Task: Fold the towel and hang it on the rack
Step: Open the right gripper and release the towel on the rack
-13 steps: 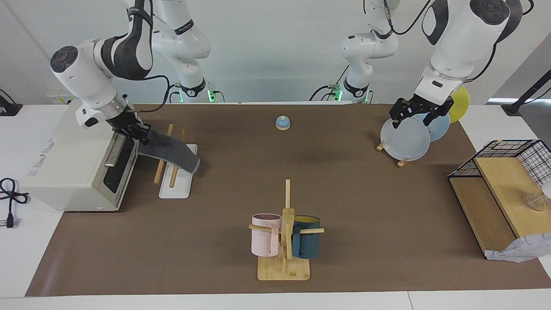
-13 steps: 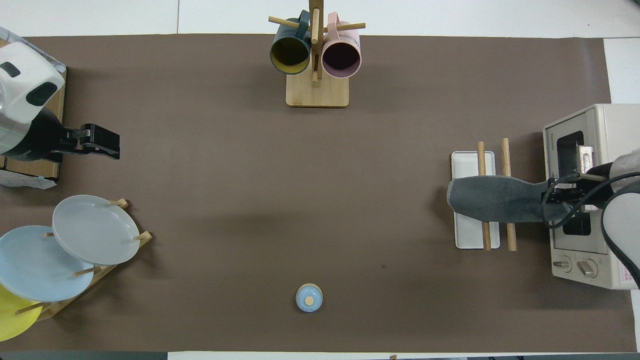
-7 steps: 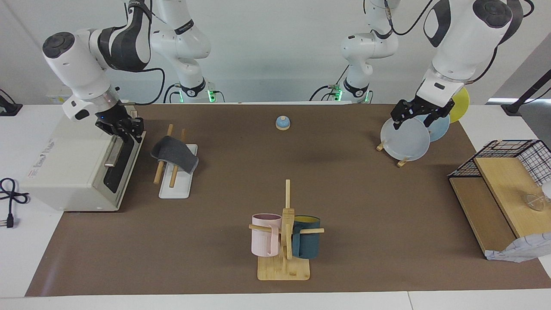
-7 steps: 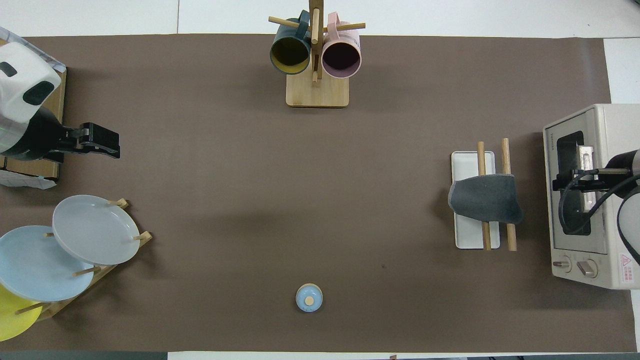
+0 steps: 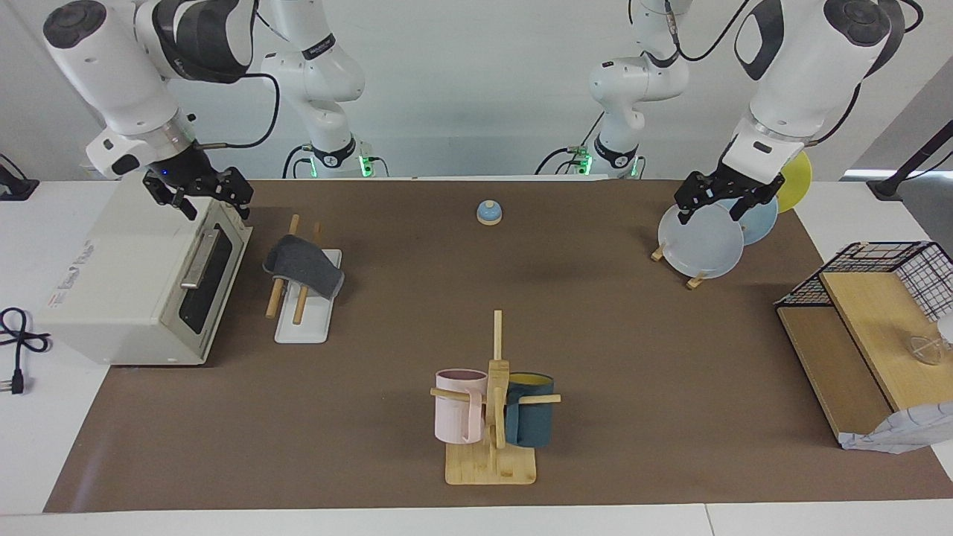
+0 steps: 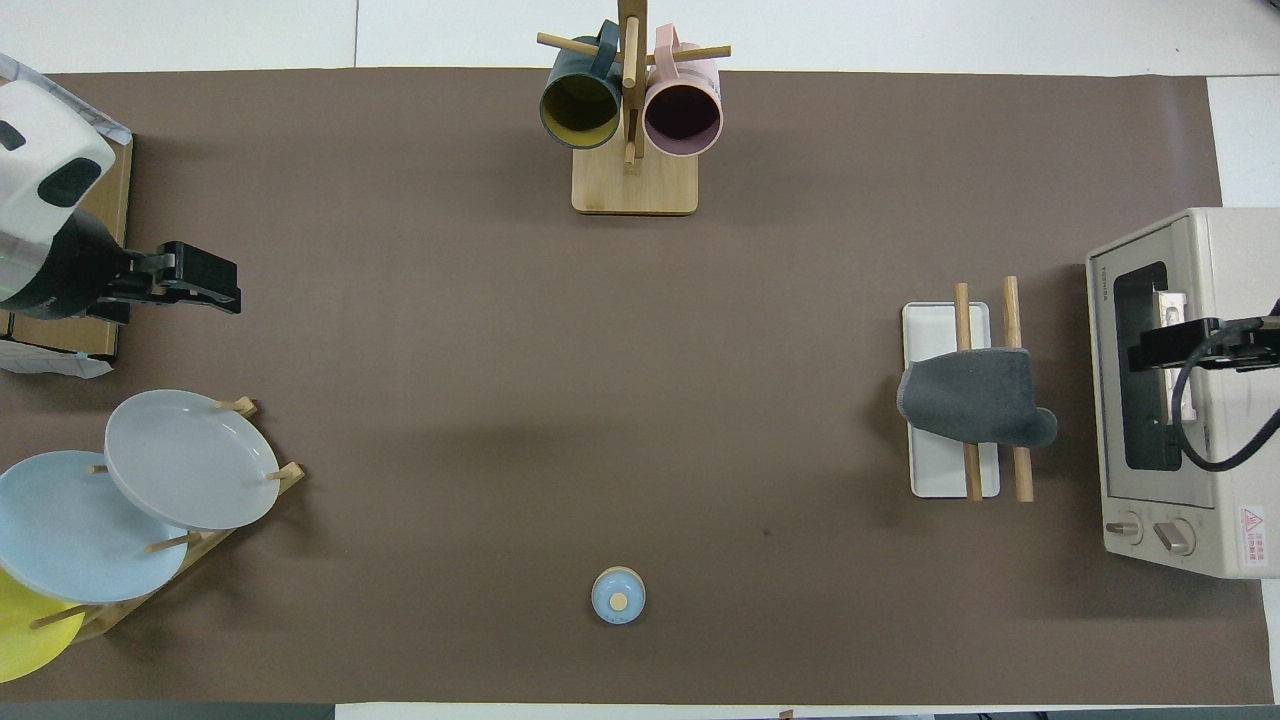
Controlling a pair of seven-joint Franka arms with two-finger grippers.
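Released a moment ago, the towel (image 5: pixel 304 265) now lies draped over both rods of the rack (image 5: pixel 302 316), dark grey face up, one end drooping toward the toaster oven (image 5: pixel 130 286) and the rest spread across the rack's white base. Nothing grips it any more. The right claw (image 5: pixel 199 198), which had been pinching the towel's end beside the oven, has let go and lifted away; it now hangs over the oven's top edge, its fingers spread wide and empty. From above, that claw (image 6: pixel 1170 345) sits over the oven's door window.

The rack stands just beside the oven's front, toward the right arm's end of the worktop (image 5: pixel 595 335).

At the other end, the left claw (image 5: pixel 716 199) waits in the air beside the plates (image 5: pixel 703 240) standing in their wooden stand, fingers spread, holding nothing, much where it was a second ago. A wire basket with a wooden shelf (image 5: pixel 871 320) sits at that end too.

A small blue bell (image 5: pixel 489 213) rests near the robots at mid-worktop. Farther from them stands a mug tree (image 5: pixel 493 417) with a pink mug (image 5: pixel 459 406) and a dark teal mug (image 5: pixel 530 418) hung on its pegs.
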